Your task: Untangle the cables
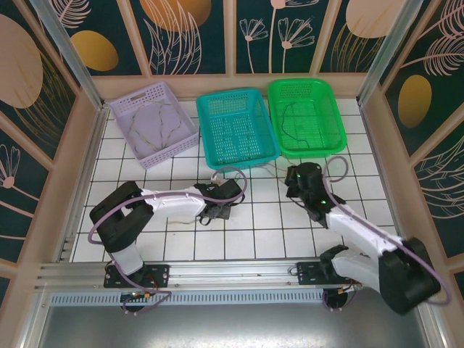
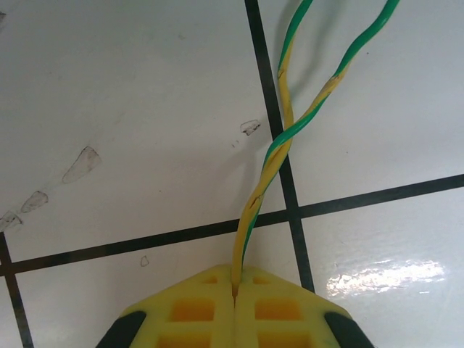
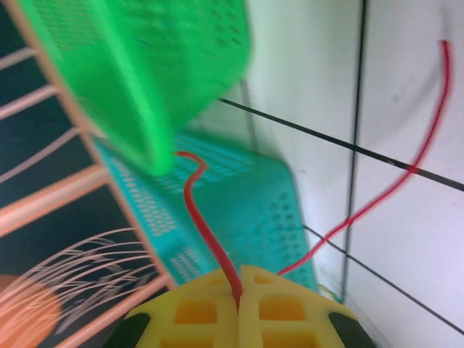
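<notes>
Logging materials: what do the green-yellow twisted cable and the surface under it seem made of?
Twisted cable: probably smooth plastic insulation, by its even colour and soft bends. Tabletop: glossy white tile or tile-look sheet; glare patch, dark lines.

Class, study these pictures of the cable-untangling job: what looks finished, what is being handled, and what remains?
Done, it seems: thin strands lie in the lilac basket, a dark cable in the green basket. In hand: the left jaws are shut on green and yellow cables twisted together; the right jaws are shut on a red cable. Left: separating that twisted pair and putting away all three.
</notes>
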`<action>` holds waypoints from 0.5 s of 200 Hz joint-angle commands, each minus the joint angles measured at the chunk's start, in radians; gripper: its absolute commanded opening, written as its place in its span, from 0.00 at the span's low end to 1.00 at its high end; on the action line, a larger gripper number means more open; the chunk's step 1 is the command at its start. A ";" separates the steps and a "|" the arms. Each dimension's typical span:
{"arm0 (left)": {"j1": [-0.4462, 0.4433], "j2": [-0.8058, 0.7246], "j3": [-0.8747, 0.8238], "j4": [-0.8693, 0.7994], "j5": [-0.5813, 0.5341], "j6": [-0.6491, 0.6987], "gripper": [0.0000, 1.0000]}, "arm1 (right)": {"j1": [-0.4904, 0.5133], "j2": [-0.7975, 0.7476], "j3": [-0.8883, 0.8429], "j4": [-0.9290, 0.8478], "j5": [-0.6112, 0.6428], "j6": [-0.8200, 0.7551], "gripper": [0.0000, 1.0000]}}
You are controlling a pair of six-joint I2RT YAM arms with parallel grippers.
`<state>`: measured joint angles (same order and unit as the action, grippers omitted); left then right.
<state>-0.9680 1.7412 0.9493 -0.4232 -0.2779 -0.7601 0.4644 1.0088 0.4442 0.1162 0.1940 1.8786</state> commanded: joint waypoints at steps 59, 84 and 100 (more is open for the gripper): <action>0.018 -0.017 0.158 -0.191 -0.142 0.039 0.42 | -0.184 -0.323 -0.014 0.007 -0.139 -0.598 0.00; 0.019 -0.070 0.314 -0.253 -0.168 0.033 0.56 | -0.196 -0.355 0.019 0.079 -0.287 -0.817 0.00; 0.021 -0.086 0.419 -0.290 -0.178 0.018 0.62 | -0.203 -0.349 0.040 0.134 -0.362 -0.856 0.00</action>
<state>-0.9501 1.7283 1.2175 -0.6254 -0.3950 -0.7349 0.2760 0.6727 0.4290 0.1116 0.0013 1.2537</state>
